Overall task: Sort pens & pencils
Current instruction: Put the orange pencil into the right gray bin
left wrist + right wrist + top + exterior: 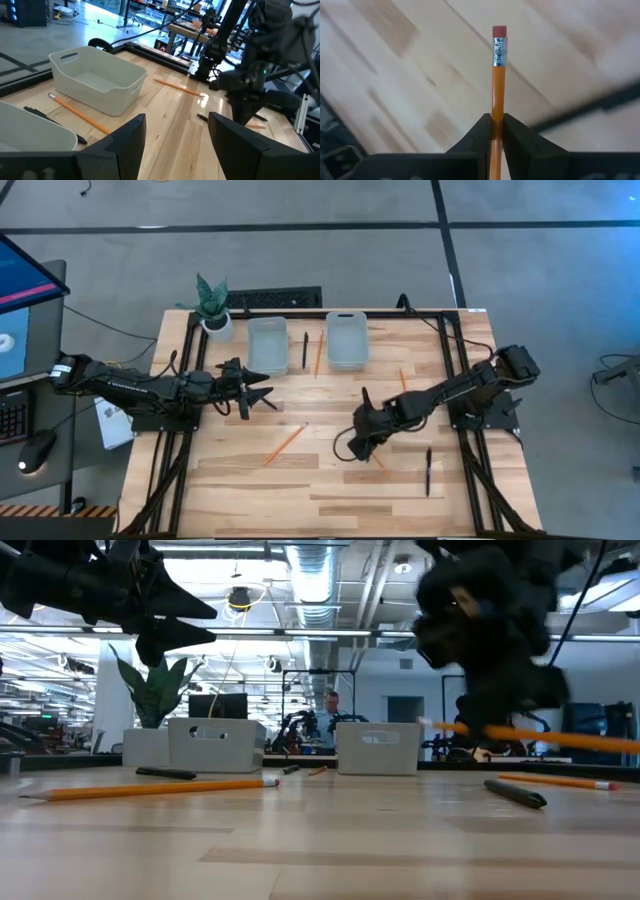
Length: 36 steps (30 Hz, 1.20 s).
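We see one orange pencil (498, 85), with a pink eraser and silver ferrule, clamped between two dark fingers and lifted clear of the wood. A second pencil (285, 442) lies flat and diagonal on the table near its middle. A third pencil (319, 355) lies between the two grey bins, just beside a black pen (305, 351) set parallel to it. A fourth pencil (403, 380) rests farther right. A second black pen (429, 471) lies flat near the table's right edge, well apart from the others.
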Tool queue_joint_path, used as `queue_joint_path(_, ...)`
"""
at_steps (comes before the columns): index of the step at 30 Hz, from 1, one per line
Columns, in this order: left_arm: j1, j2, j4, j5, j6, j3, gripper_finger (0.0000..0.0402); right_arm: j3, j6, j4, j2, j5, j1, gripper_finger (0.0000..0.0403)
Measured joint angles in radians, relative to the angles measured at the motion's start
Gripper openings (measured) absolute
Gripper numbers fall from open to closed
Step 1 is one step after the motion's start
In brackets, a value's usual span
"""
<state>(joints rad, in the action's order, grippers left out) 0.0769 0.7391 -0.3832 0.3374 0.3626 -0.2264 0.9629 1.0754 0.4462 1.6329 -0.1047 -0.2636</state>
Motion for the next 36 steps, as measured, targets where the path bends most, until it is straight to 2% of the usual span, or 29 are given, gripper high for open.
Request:
queue_joint_path(12,0.000,0.000,0.006,0.000,0.000,0.000,0.0206,0.255,-0.364,0.085,-0.002,0.011,0.220,0.0055)
queue_joint_path(18,0.000,0.000,0.011,0.000,0.000,0.000,0.0206,0.382,-0.501,0.108,-0.003,0.091,0.371,0.0055)
queue_joint_path(25,0.000,0.000,0.039,-0.001,0.000,0.000,0.0206,0.454,-0.528,0.091,-0.004,0.236,0.554,0.0055)
queue_joint_path(31,0.000,0.000,0.037,-0.001,-0.011,0.000,0.0206,0.453,-0.561,0.109,0.011,0.238,0.677,0.0055)
queue_joint_path(36,0.000,0.000,0.037,0.002,-0.033,0.000,0.0206,0.452,-0.597,0.115,0.049,0.239,0.733,0.0056)
